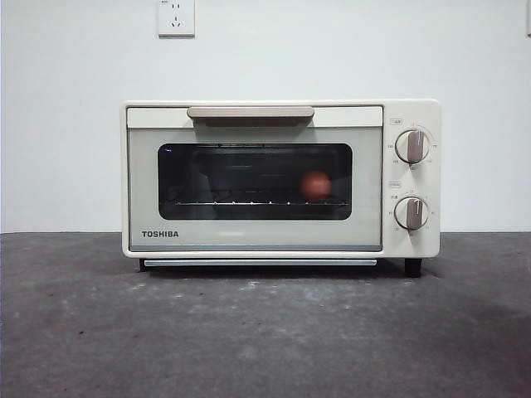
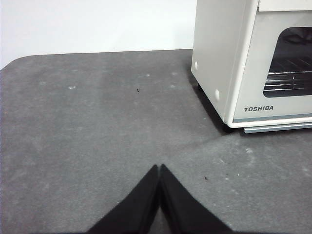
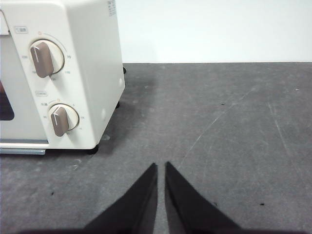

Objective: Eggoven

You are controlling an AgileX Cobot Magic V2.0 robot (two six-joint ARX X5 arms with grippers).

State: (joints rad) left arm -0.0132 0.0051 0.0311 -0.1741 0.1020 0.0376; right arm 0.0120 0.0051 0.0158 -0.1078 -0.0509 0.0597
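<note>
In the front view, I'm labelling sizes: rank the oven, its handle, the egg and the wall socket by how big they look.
1. Oven
2. Handle
3. Wall socket and egg: about alike; the socket is farther back and cut off at the top, so no ranking.

Cream boxy toaster oven (image 1: 257,240) standing upright on four short dark feet on the grey desk (image 1: 265,332), door shut, front facing out. TOSHIBA printed in dark letters at the lower left of the door. Tan handle (image 1: 250,113) lying level along the top of the door. Dark glass window (image 1: 255,182) filling most of the door, wire rack visible behind it. Two round knobs (image 1: 412,146) stacked on the right panel, both with tan grips pointing roughly straight up. Small smooth reddish-brown egg (image 1: 315,185) resting on the rack inside, toward the right end of the window.
</note>
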